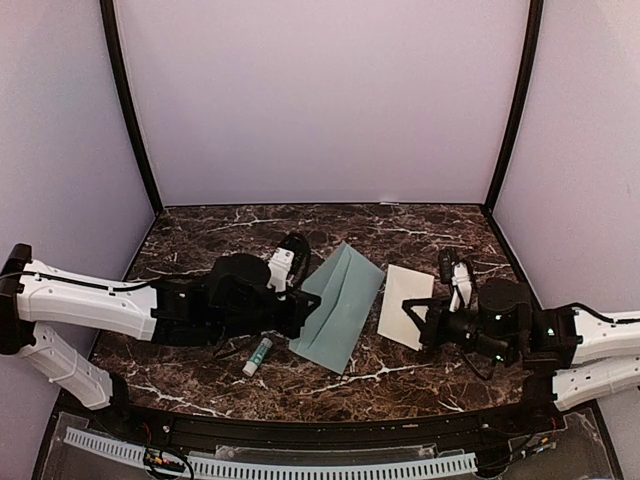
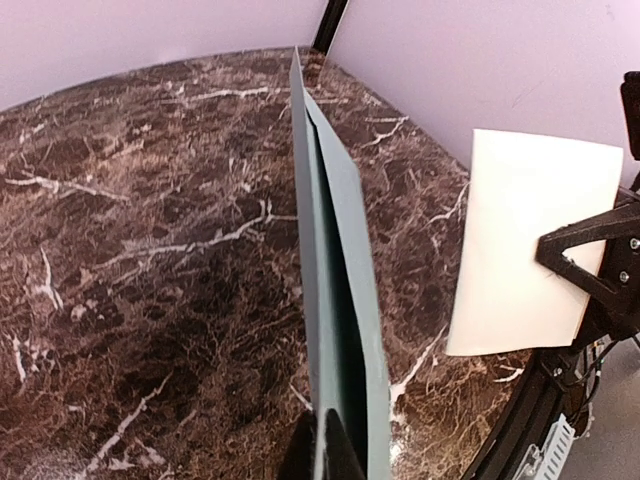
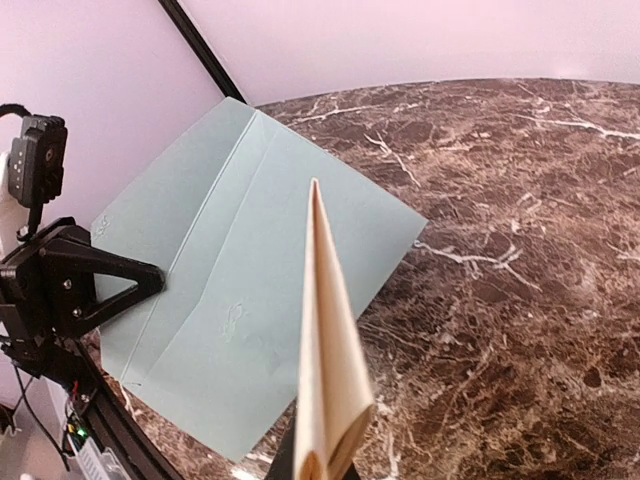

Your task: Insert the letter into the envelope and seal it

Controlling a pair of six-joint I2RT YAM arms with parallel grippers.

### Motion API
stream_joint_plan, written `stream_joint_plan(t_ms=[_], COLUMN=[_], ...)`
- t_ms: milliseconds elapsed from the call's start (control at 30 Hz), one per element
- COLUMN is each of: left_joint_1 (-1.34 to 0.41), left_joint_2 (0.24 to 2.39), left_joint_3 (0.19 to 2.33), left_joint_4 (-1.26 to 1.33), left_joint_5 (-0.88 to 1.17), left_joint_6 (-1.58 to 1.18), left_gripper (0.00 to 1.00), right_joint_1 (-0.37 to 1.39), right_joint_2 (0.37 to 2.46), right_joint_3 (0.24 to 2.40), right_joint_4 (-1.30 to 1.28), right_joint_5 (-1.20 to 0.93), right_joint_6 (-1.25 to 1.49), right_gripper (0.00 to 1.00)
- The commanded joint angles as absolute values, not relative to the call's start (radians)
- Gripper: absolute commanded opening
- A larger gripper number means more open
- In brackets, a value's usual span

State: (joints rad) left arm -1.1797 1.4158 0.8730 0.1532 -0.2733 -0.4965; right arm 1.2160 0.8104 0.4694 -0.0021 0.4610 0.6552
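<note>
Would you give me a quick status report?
Left gripper shut on envelope. Right gripper shut on letter, not yet inserted. Glue stick lies aside.

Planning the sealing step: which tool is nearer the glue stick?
Left. The left tool, gripping the envelope, is close by, up-right of the glue stick; the right tool, holding the letter, sits beyond the envelope.

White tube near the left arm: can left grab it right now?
Probably not yet: the left gripper is shut on the envelope. The white tube itself lies uncovered on the table close by that arm.
</note>
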Motion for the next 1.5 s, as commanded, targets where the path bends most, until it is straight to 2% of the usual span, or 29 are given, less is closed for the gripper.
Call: stream_joint_plan(t_ms=[0,333,567,1100,1467], left_joint_1=[-1.172,-1.173,-1.173,-1.188,-1.262], left_joint_2=[1.343,1.373,1.402,1.412,1.445], left_joint_3=[0.799,0.77,0.767,0.777,0.825], left_joint_4=[0.26,0.322,0.35,0.363,0.339], left_joint_5=[-0.314,-0.438,-0.502,-0.496,-0.601], left_joint_6=[-0.431,-0.403,-0.411,-0.412,-0.363], left_gripper=[0.0,0.0,0.0,0.0,0.0], right_joint_1=[1.221,1.227,1.237,1.252,1.254], right_joint_2=[0.906,1.193,1.327,1.477,1.533], right_joint_3=[0.605,0.929,1.043,1.136,1.189], right_joint_4=[0.033,-0.132,-0.169,-0.205,-0.273], right_joint_5=[0.43,0.421,0.441,0.472,0.491], right_joint_6=[0.657,0.811,0.915,1.014,1.051], right_gripper=[0.0,0.0,0.0,0.0,0.0])
